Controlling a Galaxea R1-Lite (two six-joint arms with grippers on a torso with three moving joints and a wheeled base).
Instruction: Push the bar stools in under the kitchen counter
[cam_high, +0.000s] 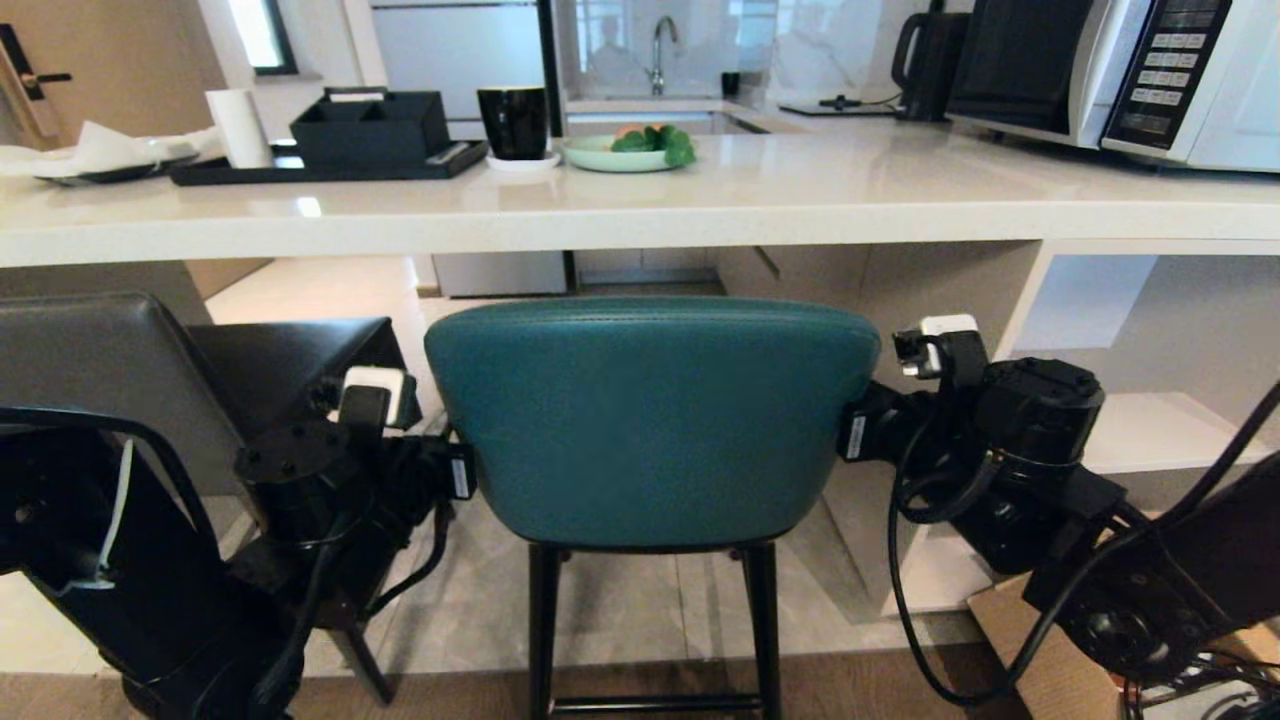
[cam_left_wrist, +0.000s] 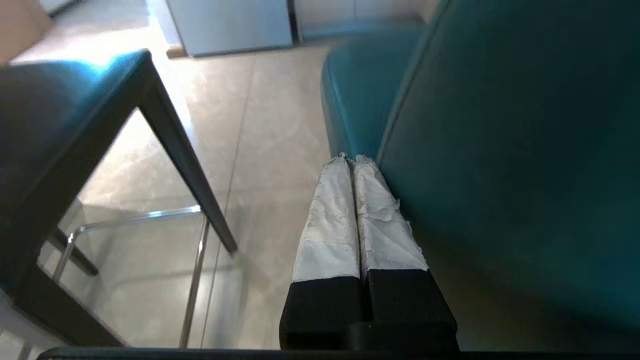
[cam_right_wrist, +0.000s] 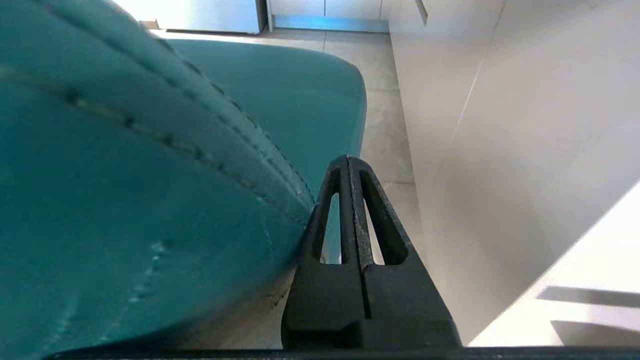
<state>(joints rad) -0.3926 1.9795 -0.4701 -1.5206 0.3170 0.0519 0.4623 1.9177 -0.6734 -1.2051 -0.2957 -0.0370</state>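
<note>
From the head view, you are bracketing the teal stool (cam_high: 650, 420) with both arms: the left gripper (cam_high: 462, 478) is pressing at its left flank, the right gripper (cam_high: 852, 435) at its right, and neither is grasping anything. The stool is standing centred before the desk (cam_high: 640, 205), its backrest just below the slab's edge. Watch that gap: if the back is riding too high, it could be catching the edge as you push. The grey stool (cam_high: 120, 380) is sitting just beside your left arm, so a drifting elbow could be knocking it.

From the left wrist view, the jaws are pressed fully together, with the taped fingers (cam_left_wrist: 345, 220) lying along the teal backrest (cam_left_wrist: 500, 175), touching its side, not around it. Rounded leather may be letting them slide off.

From the right wrist view, the right gripper (cam_right_wrist: 350, 165) is likewise closed tight, its black fingers (cam_right_wrist: 380, 220) resting against the stitched edge of the stool (cam_right_wrist: 150, 175). The grey panel (cam_right_wrist: 500, 150) is standing near; uneven pushing could be swinging the stool into it.
</note>
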